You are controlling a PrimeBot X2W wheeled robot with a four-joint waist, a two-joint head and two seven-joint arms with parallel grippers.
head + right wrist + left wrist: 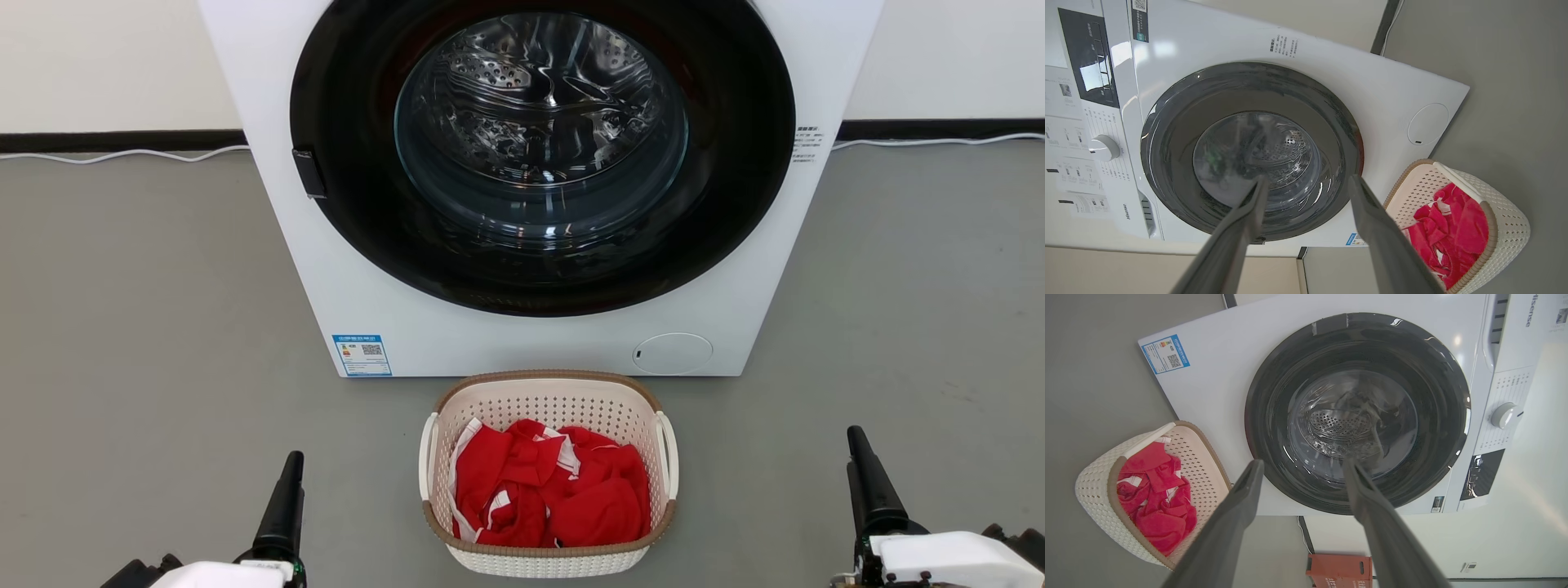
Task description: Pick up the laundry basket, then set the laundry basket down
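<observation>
The cream-white perforated plastic laundry basket (555, 404) sits between the left pincer (1303, 463) and right pincer (1308, 181); both gape empty, seemingly poised for a two-sided lift.

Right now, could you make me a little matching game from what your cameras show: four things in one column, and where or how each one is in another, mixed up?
1. laundry basket
2. red clothes
3. blue label
4. left gripper

A. stuck low on the washing machine front
B. on the floor, just before the machine
C. open, holding nothing
D. heaped inside the basket

Pairs: 1-B, 2-D, 3-A, 4-C.
</observation>
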